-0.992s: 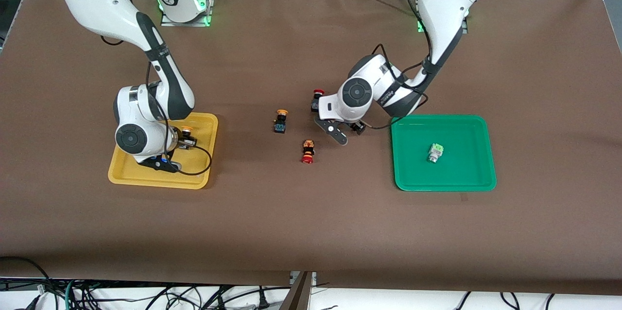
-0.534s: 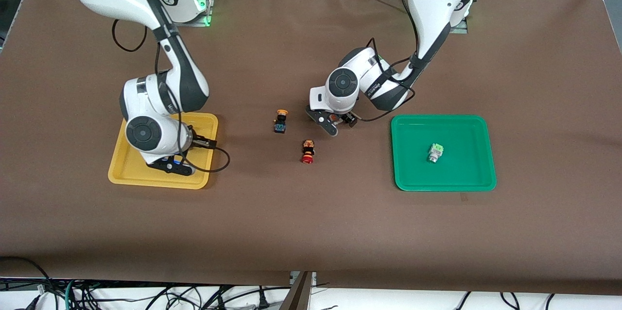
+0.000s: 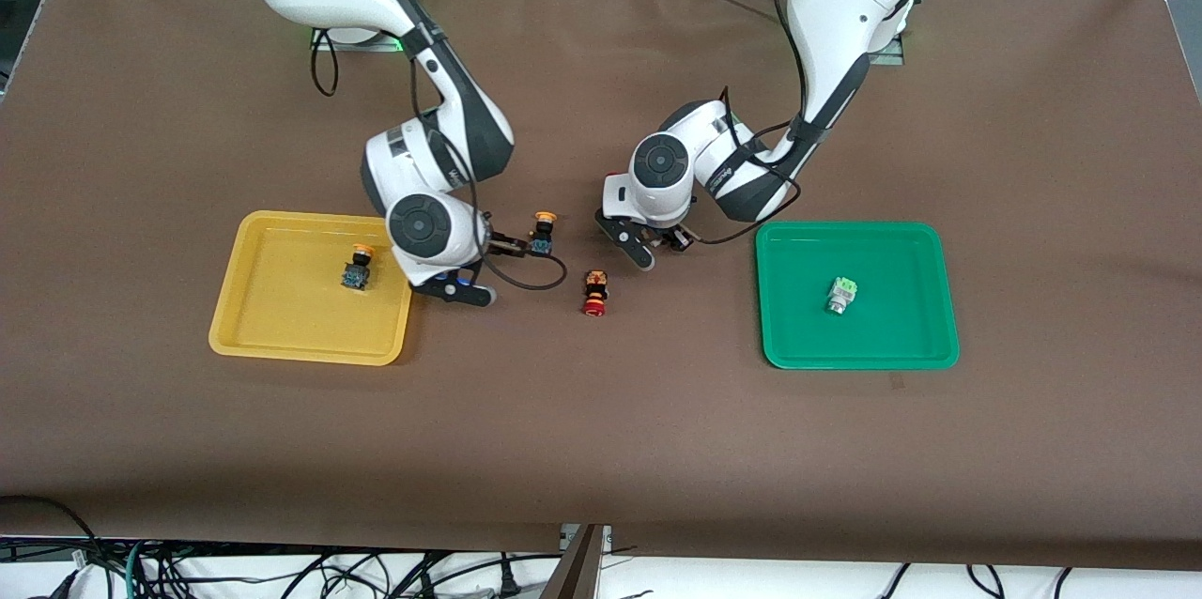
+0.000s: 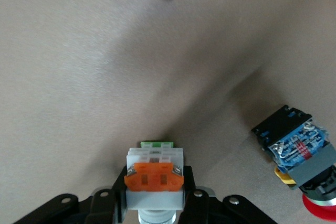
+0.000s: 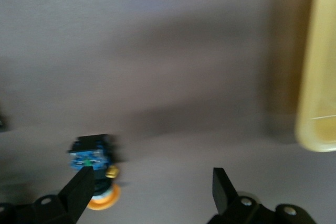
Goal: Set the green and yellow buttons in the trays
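Note:
My right gripper [image 3: 460, 287] is open and empty, low over the table between the yellow tray [image 3: 282, 322] and a yellow button [image 3: 542, 234]. In the right wrist view the gripper [image 5: 152, 176] has that button [image 5: 94, 174] beside one finger, and the tray's rim [image 5: 320, 77] shows. Another yellow button [image 3: 357, 267] lies in the yellow tray. My left gripper [image 3: 657, 247] is shut on a silvery-white button [image 4: 154, 179] with an orange face and green end, low over the table. The green tray [image 3: 892, 331] holds a silvery-white green button [image 3: 840, 294].
A red-capped black switch [image 3: 593, 291] lies on the table between the two grippers, nearer the front camera. Another red-capped switch [image 4: 299, 153] lies beside my left gripper; the arm hides it in the front view. Brown cloth covers the table.
My right gripper has left the yellow button in the yellow tray and moved off the tray to beside the yellow button on the table. My left gripper has hardly shifted.

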Robot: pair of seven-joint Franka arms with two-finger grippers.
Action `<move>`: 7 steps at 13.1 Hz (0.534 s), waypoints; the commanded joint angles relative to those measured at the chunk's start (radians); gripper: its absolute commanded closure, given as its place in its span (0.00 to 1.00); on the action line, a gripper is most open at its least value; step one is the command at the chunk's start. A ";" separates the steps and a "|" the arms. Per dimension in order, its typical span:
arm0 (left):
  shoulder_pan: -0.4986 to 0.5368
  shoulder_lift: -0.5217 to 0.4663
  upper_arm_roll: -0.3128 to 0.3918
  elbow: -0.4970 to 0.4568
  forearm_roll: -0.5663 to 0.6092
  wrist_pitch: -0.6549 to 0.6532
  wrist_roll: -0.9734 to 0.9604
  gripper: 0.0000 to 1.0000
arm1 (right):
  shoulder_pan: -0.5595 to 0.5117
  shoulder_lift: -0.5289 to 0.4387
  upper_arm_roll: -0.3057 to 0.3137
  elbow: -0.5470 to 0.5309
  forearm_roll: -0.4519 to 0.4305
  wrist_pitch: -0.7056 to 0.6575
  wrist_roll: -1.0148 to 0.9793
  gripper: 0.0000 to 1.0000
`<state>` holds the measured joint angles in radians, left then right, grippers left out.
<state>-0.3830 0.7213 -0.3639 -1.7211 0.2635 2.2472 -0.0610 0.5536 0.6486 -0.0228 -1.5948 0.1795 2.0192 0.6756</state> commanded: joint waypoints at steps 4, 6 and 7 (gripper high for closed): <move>0.238 -0.174 0.000 0.009 0.022 -0.339 0.004 0.87 | 0.098 0.088 -0.009 0.026 0.028 0.131 0.136 0.01; 0.318 -0.166 0.002 0.014 0.023 -0.342 0.039 0.87 | 0.126 0.094 -0.009 0.022 0.026 0.144 0.145 0.01; 0.347 -0.127 0.002 0.018 0.023 -0.327 0.073 0.85 | 0.132 0.100 -0.009 0.019 0.025 0.139 0.138 0.01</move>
<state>-0.0787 0.5572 -0.3514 -1.6915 0.2665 1.9103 -0.0252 0.6640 0.7340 -0.0223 -1.5933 0.1904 2.1606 0.8058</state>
